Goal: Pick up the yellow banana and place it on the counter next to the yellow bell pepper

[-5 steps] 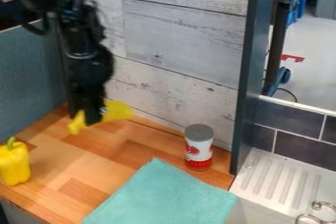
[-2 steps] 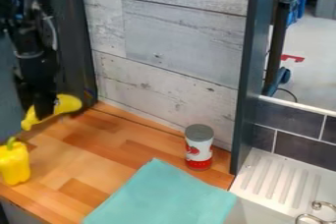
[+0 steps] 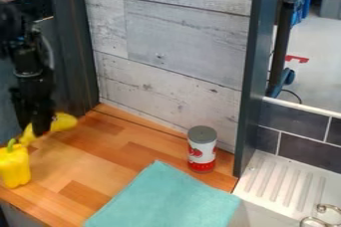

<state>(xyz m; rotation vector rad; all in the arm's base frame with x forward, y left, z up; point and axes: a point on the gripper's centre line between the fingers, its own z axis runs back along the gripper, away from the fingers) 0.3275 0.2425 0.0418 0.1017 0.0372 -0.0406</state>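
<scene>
My pincer (image 3: 41, 130) is clamped around the middle of a yellow thing (image 3: 63, 122), near the left edge of the view, by the back left part of the counter (image 3: 110, 159). Its long axis runs slantwise across my grip: the thick, rounded end points up and right, towards the plank wall (image 3: 180, 52), and the narrower end points down and left, to just by the stem of the pepper (image 3: 15, 167). My arm (image 3: 30, 69) comes in from the upper left and hangs nearly straight down, the pincer pointing at the counter.

My own black fingers cover the middle of the yellow thing, and I cannot tell whether its underside touches the wood or whether its narrow end touches the pepper. The upper part of my arm is cut off at the left edge and blurs into the dark behind it.

The pepper stands upright, stem up, its left side cut off. To its right, the teal cloth (image 3: 163, 196) lies flat, running out of the bottom edge. Beyond its upper right side, near the dark post (image 3: 254, 86), the can (image 3: 202, 149) stands upright, grey end up. Farthest from me, right of the post, is the sink (image 3: 283, 183) with its ridged drainer; its right side is cut off.
</scene>
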